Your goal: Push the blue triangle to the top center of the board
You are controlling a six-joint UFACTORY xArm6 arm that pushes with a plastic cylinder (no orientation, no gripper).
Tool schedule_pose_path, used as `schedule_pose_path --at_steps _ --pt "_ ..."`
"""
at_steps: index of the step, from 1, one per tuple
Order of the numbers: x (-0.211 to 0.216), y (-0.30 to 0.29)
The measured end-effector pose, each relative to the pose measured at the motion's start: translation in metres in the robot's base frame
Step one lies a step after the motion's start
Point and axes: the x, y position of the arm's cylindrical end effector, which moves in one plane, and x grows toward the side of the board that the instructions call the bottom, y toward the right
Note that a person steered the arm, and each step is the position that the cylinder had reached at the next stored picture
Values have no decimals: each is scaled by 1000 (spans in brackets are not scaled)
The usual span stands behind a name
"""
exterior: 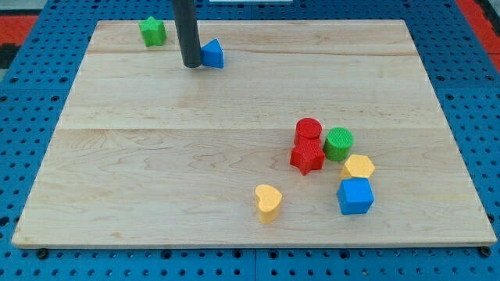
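The blue triangle (212,54) sits near the board's top edge, a little left of centre. My dark rod comes down from the view's top, and my tip (191,65) rests on the board right at the triangle's left side, touching or nearly touching it. The rod hides a sliver of the triangle's left edge.
A green star (152,31) lies at the top left. At the lower right cluster a red cylinder (308,129), red star (307,156), green cylinder (339,144), yellow hexagon (358,166) and blue cube (355,195). A yellow heart (267,200) lies near the bottom centre. The wooden board (117,156) lies on blue pegboard.
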Motion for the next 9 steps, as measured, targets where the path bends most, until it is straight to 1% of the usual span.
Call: schedule_pose_path --at_steps 2,3,4,5,6,7,8,9 --pt "-6 12" --pt "8 54" --pt "8 85" --pt "-9 80" --pt "22 60" --pt "19 12" --pt "-3 19" --pt "-20 41"
